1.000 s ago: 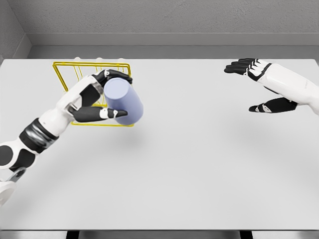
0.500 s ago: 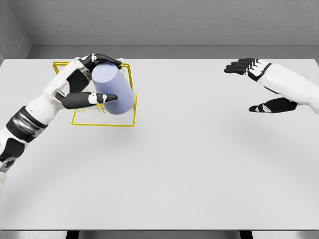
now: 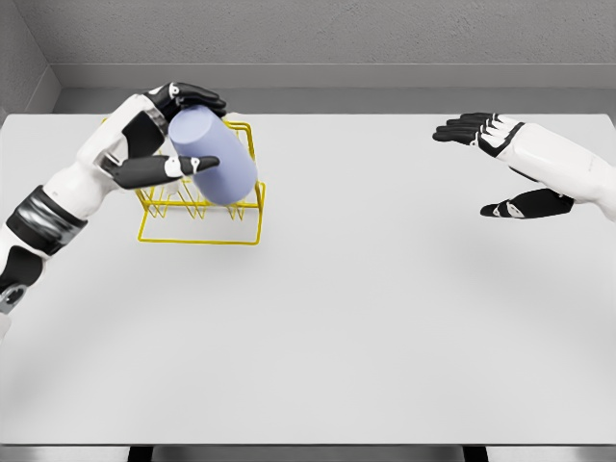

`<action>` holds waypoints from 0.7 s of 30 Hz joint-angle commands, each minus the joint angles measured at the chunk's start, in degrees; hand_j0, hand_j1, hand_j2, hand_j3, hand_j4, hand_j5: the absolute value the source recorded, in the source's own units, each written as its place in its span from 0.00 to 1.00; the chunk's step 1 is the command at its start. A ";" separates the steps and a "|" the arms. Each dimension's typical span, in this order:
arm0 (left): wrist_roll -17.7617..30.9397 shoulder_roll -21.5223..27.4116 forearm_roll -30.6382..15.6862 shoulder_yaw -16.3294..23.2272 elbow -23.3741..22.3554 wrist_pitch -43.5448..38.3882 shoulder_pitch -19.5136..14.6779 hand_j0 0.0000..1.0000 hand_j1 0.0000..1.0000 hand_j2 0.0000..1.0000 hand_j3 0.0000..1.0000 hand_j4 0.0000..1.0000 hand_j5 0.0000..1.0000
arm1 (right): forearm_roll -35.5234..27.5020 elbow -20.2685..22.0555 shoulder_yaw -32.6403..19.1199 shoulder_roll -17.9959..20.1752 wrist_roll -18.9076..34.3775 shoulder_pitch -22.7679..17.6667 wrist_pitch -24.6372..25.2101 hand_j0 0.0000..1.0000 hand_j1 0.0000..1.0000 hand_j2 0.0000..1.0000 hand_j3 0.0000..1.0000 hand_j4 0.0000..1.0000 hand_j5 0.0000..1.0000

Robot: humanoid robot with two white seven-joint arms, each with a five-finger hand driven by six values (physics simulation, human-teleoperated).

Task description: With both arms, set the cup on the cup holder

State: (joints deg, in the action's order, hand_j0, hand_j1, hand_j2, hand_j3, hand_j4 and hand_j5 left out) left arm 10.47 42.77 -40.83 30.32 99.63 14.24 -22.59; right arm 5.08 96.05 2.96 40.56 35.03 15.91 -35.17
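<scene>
Two white robot arms in head view, one from each side of frame. Left hand [image 3: 166, 130] raised over far-left part of the white tabletop [image 3: 366, 308], forearm angled up and to the right from the lower-left edge. Black fingers [image 3: 192, 94] curled over the upper end of the pale lavender cylindrical cup [image 3: 213, 156]; thumb [image 3: 159, 170] pressed along the cup's near side. Closed grasp, cup held between thumb and fingers. Cup tilted, upper end toward the hand, lower end down and to the right, overlapping the yellow wire-frame cup holder [image 3: 200, 214] in the picture. Whether cup touches the wire: cannot tell. Holder standing on the tabletop, rectangular base frame with upright wire prongs, partly hidden behind cup and hand.

Right hand [image 3: 500, 164] at far right, well apart from cup and holder, lifted above the tabletop. Fingers spread and extended toward the left, thumb separated below them, palm holding nothing. Forearm entering from the right edge.

Count:
- cups: one, in the left hand.
- cup holders: one, at far left of the table.
- hands: two, left clamped on the cup, right relaxed and empty.
- tables: one, white, with a dark front edge at the bottom of frame.

Grey textured wall [image 3: 337, 34] behind the table's far edge.
</scene>
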 commanded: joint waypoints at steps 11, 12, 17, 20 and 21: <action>0.08 0.03 0.14 -0.18 -1.37 -0.44 -0.09 0.94 0.94 0.94 0.94 0.94 0.94 | -0.42 0.02 0.02 -0.04 -0.03 0.00 0.17 1.00 1.00 1.00 1.00 1.00 1.00; 0.08 0.03 0.14 -0.18 -1.37 -0.44 -0.09 1.00 1.00 1.00 1.00 1.00 1.00 | -0.42 0.02 0.02 -0.04 -0.03 0.00 0.17 1.00 1.00 1.00 1.00 1.00 1.00; -0.01 0.03 0.40 -0.18 -1.37 -1.58 -0.79 1.00 1.00 1.00 1.00 1.00 1.00 | -0.42 0.02 0.02 0.05 -0.03 0.00 0.17 1.00 1.00 1.00 1.00 1.00 1.00; 0.08 -0.06 0.40 -0.18 -1.37 -1.76 -1.23 1.00 1.00 1.00 1.00 1.00 1.00 | -0.42 0.02 0.02 0.05 -0.03 0.00 0.17 1.00 1.00 1.00 1.00 1.00 1.00; 0.08 -0.06 0.40 -0.18 -1.37 -2.29 -1.49 1.00 1.00 1.00 1.00 1.00 1.00 | -0.42 0.02 0.02 0.05 -0.03 0.00 0.17 1.00 1.00 1.00 1.00 1.00 1.00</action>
State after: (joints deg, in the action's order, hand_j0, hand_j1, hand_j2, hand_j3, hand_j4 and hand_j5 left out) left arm 10.50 42.70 -40.28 30.15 98.26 12.48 -24.26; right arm 5.08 96.05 2.99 40.55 35.03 15.91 -35.18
